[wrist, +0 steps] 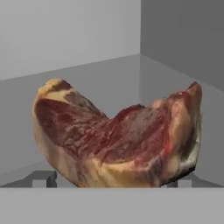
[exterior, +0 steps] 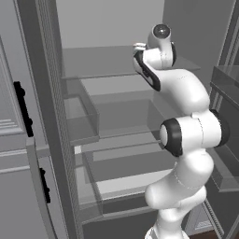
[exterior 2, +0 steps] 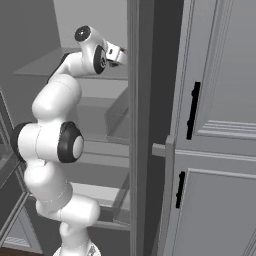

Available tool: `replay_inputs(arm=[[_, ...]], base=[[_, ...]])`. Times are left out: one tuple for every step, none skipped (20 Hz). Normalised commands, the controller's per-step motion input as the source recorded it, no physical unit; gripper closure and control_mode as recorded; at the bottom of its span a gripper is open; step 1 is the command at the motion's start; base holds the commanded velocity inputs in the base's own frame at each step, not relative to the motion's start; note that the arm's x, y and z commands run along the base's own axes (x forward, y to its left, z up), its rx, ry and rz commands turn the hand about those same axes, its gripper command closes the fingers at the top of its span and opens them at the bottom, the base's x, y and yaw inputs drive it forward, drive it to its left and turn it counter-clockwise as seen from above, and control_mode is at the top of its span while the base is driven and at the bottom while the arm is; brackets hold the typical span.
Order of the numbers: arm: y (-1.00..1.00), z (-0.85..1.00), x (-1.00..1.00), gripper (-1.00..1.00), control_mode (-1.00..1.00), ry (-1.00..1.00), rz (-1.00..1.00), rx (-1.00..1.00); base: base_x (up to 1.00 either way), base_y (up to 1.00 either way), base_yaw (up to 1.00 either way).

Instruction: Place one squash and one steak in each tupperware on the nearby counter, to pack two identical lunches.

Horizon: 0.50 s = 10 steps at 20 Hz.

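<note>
Steak (wrist: 118, 140) sits on fridge shelf (wrist: 87, 83) near back corner, dead ahead of fingers (wrist: 41, 178), long axis running across btwn them. Fingers spread wide, gripping nothing, tips flanking steak's near edge. Arm (exterior: 186, 135) reaches into fridge.

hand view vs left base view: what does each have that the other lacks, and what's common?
Hand view: a steak up close, dark red with pale fat edges, lying on a grey shelf between the two open finger tips.
Left base view: the white arm reaching into an open fridge, lower shelves, and a cabinet door with black handles on the left.
Both: grey fridge interior, back wall and shelf.
</note>
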Motion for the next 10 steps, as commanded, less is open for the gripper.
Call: replay_inputs(arm=[[-0.02, -0.1, 0.44, -1.0, -1.0, 0.01, -0.01, 0.0], [-0.03, -0.09, 0.41, -1.0, -1.0, 0.01, -0.01, 0.0], [-0.03, -0.07, 0.4, -1.0, -1.0, 0.02, -0.01, 0.0], [-0.04, -0.06, 0.36, -1.0, -1.0, 0.03, 0.0, 0.0], [-0.04, -0.07, 0.29, -1.0, -1.0, 0.03, 0.0, 0.0], [-0.05, -0.12, 0.13, -1.0, -1.0, 0.05, -0.01, 0.0], [-0.05, -0.14, 0.04, -1.0, -1.0, 0.04, -0.03, 0.0], [-0.04, -0.14, 0.04, -1.0, -1.0, 0.02, -0.03, 0.0], [-0.05, -0.13, 0.07, -1.0, -1.0, 0.01, -0.03, 0.0], [-0.07, -0.12, 0.09, -1.0, -1.0, 0.01, -0.03, 0.0]], base=[[0.0, 0.0, 0.0], [0.0, 0.0, 0.0], [0.0, 0.0, 0.0], [0.0, 0.0, 0.0], [0.0, 0.0, 0.0], [0.0, 0.0, 0.0], [0.0, 0.0, 0.0], [0.0, 0.0, 0.0], [0.0, 0.0, 0.0], [0.0, 0.0, 0.0]])
